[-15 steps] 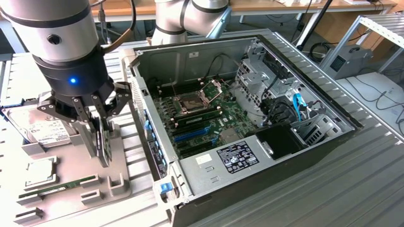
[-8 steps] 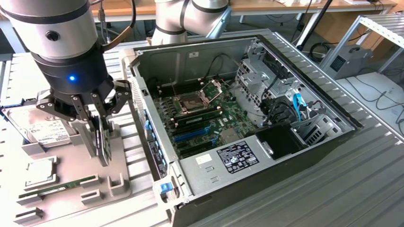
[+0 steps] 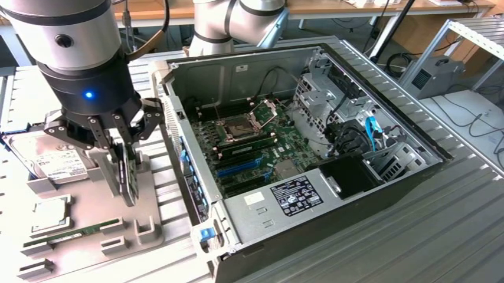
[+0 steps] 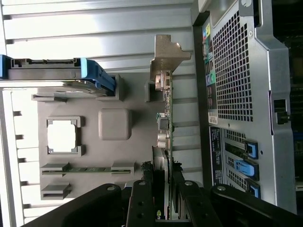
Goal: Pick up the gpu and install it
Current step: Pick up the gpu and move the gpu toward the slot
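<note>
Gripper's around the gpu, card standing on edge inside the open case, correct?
Not inside the case. In the exterior view the gripper is around the gpu, which stands on edge at the grey parts holder, outside the open case on the exterior view's left.

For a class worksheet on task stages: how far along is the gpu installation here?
Done: the gripper is closed on the gpu, which stands on edge at the grey parts tray. In hand: the card, beside the open computer case. Left: fitting it to the motherboard, whose blue slots hold no card.
</note>
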